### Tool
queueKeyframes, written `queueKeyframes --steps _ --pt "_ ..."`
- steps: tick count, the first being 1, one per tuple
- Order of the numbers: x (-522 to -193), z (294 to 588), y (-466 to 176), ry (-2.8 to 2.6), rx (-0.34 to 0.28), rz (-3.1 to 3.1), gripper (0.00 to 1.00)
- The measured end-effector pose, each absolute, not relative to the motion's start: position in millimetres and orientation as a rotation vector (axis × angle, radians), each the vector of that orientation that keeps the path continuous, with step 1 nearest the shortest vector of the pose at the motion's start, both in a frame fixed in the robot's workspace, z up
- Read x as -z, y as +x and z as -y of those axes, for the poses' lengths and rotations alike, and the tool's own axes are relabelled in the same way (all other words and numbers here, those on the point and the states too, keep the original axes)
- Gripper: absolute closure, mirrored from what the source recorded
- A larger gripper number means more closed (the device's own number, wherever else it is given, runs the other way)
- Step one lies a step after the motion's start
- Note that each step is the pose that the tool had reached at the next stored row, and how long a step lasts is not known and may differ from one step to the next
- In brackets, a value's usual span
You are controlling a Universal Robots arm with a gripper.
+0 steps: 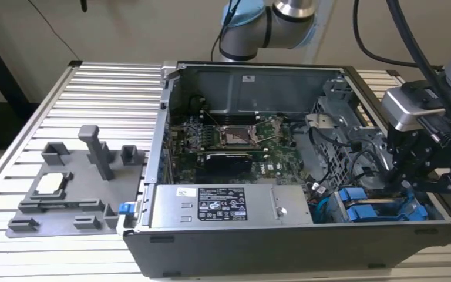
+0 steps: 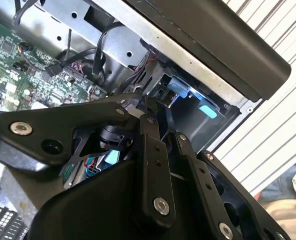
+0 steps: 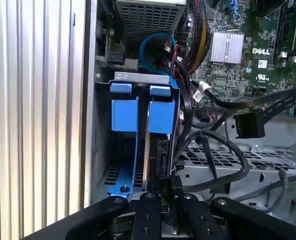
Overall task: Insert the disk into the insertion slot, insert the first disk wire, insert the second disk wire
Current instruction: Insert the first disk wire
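While the gripper is held low over the drive cage, its two black fingers are seen drawn close together, clamped on a black plug at the end of a looping black cable. The plug is pressed against the dark rear edge of the disk.

Of the disk, little more than its bright blue plastic frame is shown: a broad blue block topped by a flat tab, with the thin dark edge of the drive running down from it. Its metal face and label are hidden. It is seated in the insertion slot, a grey sheet-metal bay, just beside the other blue-framed drive, whose frame is matched in shape and height.

In the exterior view the cage is found in the near corner of the computer case, on the exterior view's right, hard against the case's front and side walls. On the cage's other side the power supply is set along the case's near edge.

Room around the disk is tight. One flank is closed by the case wall; the other is crowded by a coiled blue cable, a bundle of dark wires and a loose black connector lying free of any socket. Beyond the case, the slatted aluminium table is occupied by a grey fixture tray near its edge on the exterior view's left.
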State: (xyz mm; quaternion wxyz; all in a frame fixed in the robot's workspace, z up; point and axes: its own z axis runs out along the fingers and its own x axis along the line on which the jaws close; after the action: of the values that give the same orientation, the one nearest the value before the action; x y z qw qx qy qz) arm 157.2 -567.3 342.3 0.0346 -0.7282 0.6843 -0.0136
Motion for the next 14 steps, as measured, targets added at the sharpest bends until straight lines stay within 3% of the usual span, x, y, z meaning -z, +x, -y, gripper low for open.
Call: queueKeyframes --steps 14 --pt "-340.2 565.4 157.2 -2.185 0.044 -2.16 0.81"
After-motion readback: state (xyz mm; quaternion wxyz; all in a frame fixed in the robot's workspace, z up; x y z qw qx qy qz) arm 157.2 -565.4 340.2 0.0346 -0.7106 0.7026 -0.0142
